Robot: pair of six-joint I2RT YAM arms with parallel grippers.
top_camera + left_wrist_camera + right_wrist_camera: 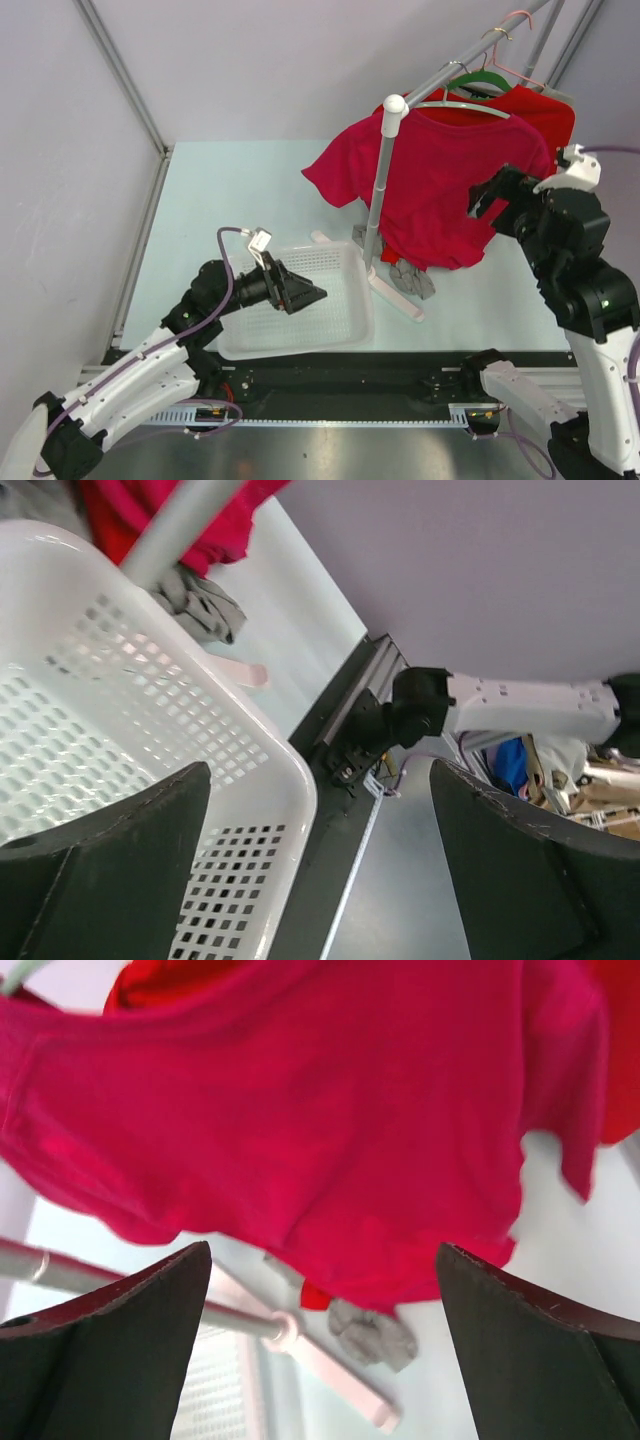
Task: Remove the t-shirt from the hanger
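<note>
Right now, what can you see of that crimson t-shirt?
The t-shirt is plain crimson cloth, soft-looking, with short sleeves. It hangs from a pale hanger on the rail, slightly crumpled. One sleeve flares out past the white pole, which crosses in front of it. The right gripper is open at its side; whether it touches the cloth cannot be told.

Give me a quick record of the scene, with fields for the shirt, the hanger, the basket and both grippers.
t-shirt: crimson, on the hanger, not yet removed
hanger: pale grey-green, hooked on the rail
basket: white, perforated, on the table
left gripper: open, over the basket, holding nothing
right gripper: open, raised beside the t-shirt, facing it, not gripping it
other: grey cloth lying under the t-shirt
</note>
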